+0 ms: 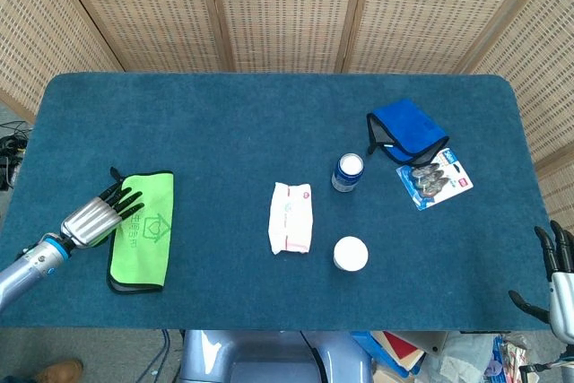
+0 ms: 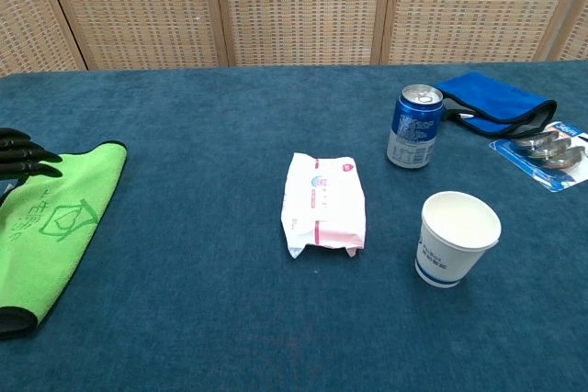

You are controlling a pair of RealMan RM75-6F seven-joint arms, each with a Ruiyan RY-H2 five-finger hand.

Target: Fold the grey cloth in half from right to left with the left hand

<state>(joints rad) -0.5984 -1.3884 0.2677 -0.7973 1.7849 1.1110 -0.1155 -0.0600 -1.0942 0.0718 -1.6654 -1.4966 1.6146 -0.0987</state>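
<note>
The cloth [image 1: 143, 229] lies flat at the table's left front, bright green side up with a dark grey rim showing along its bottom edge; the chest view shows the cloth [image 2: 50, 227] at far left. My left hand [image 1: 93, 217] sits at its upper left edge, fingers spread and holding nothing, with the fingertips [image 1: 128, 198] over the cloth's border. In the chest view only the dark fingertips of the left hand [image 2: 20, 153] show at the frame's left edge. My right hand [image 1: 556, 268] is at the table's front right corner, fingers apart and empty.
A white tissue pack [image 1: 291, 217] lies mid-table. A blue can [image 1: 348, 171] and a paper cup [image 1: 351, 253] stand to its right. A folded blue cloth [image 1: 406, 132] and a blister pack [image 1: 435, 178] lie at the back right.
</note>
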